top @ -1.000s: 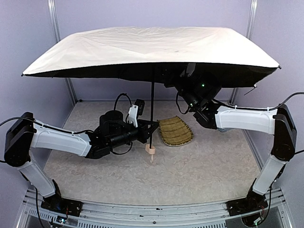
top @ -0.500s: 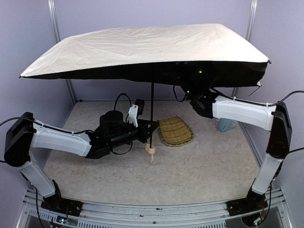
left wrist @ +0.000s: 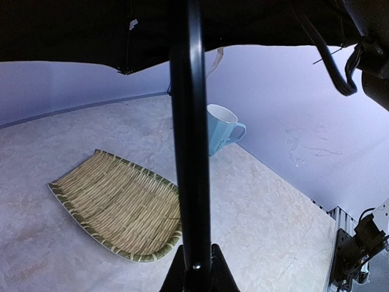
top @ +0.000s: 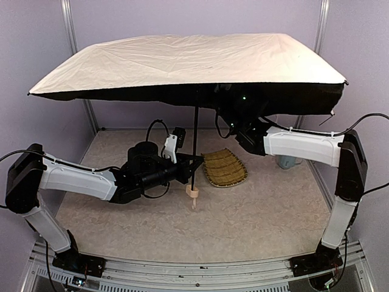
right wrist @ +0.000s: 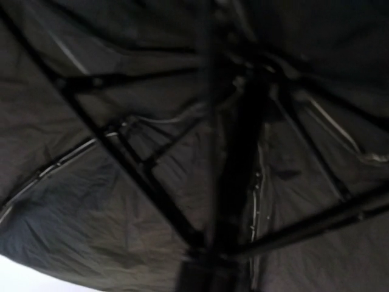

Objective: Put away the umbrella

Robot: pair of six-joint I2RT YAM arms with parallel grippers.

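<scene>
Left end effector (top: 192, 165) pinches the thin black shaft (top: 195, 131) low down, propping the open cream-beige fabric umbrella (top: 194, 61) upright over the surface (top: 255, 213) (tan handle (top: 192, 193) just clear). Right end effector (top: 223, 108) sits among the ribs (right wrist: 121, 164), presumably to collapse it; jaw spread unreadable.

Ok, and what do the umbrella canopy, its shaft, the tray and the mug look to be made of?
Umbrella canopy: thin fabric, matte cream, judging by creases and seams.
Umbrella shaft: likely metal, glossy black, showing a straight highlight.
Tray: woven straw or bamboo, visible weave, darker rim.
Mug: probably glazed ceramic, pale blue, smooth sheen.
</scene>
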